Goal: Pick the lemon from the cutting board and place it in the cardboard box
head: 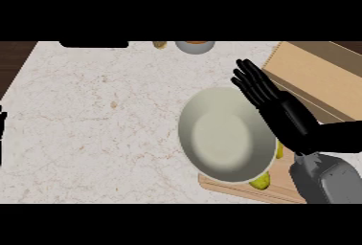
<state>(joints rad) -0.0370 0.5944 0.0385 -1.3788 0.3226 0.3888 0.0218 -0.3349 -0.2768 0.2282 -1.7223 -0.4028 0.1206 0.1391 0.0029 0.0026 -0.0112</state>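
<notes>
Right hand (272, 103) released, fingers straight, over the bowl's (219, 139) right rim, holding nothing. Lemon (262, 181) sits on the cutting board (233, 190), largely hidden by the bowl. Step: reaching. Next move likely needs lowering nearer, then closing round it; cardboard box (318, 76) waits far right.

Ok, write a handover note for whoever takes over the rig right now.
Right robot hand: open, empty, above the right rim of the bowl, beside the cardboard box.
Left robot hand: only a dark sliver at the left edge; state unclear.
Lemon: on the cutting board, mostly hidden by the bowl.
Done: nothing. Left: grasp the lemon, put it in the box.
</notes>
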